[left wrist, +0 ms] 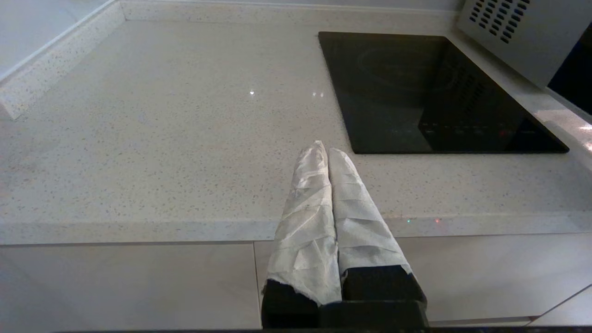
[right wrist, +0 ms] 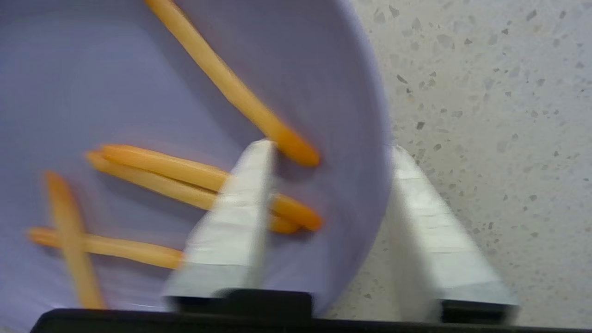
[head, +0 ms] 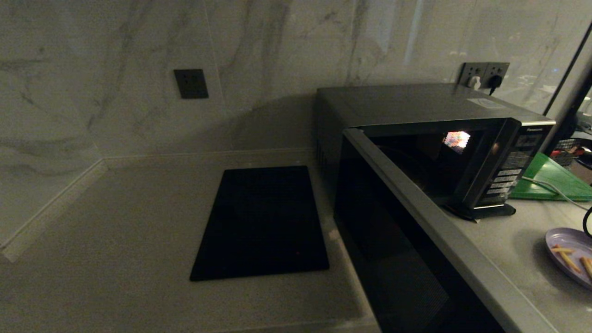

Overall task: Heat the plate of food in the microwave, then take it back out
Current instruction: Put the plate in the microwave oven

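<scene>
The microwave [head: 416, 106] stands on the counter with its dark glass door [head: 393, 240] swung wide open towards me, leaving the dark cavity exposed. The light-purple plate of food [head: 566, 240] rests on the counter at the far right, in front of the keypad side. In the right wrist view my right gripper [right wrist: 332, 147] is open and straddles the plate's [right wrist: 115, 92] rim: one finger is over the orange sticks [right wrist: 162, 171], the other outside over the counter. My left gripper [left wrist: 323, 149] is shut on nothing, hovering at the counter's front edge.
A flat black slab [head: 261, 222] lies on the counter left of the microwave. A green board [head: 550, 178] with a white cable across it sits behind the plate. Wall sockets [head: 483, 74] with plugs are behind the oven. The open door juts out past the counter's front.
</scene>
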Robot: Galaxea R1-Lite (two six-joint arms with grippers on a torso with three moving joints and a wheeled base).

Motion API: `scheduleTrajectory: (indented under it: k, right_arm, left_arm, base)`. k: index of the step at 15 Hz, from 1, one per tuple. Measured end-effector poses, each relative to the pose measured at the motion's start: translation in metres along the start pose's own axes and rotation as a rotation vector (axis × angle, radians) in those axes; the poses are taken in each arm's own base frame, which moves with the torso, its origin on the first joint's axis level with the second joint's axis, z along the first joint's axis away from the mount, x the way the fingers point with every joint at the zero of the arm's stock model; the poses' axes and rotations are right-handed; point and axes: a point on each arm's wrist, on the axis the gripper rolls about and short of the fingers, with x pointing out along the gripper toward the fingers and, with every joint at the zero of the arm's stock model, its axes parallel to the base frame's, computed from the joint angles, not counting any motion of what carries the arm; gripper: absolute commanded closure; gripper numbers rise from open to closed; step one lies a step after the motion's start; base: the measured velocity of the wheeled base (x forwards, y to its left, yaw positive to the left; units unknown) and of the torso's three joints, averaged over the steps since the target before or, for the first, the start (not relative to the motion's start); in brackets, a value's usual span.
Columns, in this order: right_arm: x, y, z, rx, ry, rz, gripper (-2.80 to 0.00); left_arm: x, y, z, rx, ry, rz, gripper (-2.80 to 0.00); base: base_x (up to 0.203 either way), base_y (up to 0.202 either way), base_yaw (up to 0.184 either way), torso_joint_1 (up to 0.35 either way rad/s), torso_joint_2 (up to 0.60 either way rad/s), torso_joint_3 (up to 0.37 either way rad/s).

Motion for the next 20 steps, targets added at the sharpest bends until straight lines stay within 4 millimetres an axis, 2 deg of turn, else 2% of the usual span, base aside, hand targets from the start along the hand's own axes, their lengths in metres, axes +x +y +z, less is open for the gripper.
scheduleTrajectory:
  k: [11,20]
  right_arm:
    - [-0.007,-0.003,0.0,0.003,-0.005,0.008,0.0]
    - [-0.041,-0.017,0.002,0.013,-0.034,0.057,0.0]
  left_arm:
    - [0.0,0.0,0.0,0.0,0.0,0.0,0.0]
    - [0.0,0.0,0.0,0.0,0.0,0.0,0.0]
  base:
    - [0.0,0.0,0.0,0.0,0.0,0.0]
    - [0.0,0.0,0.0,0.0,0.0,0.0]
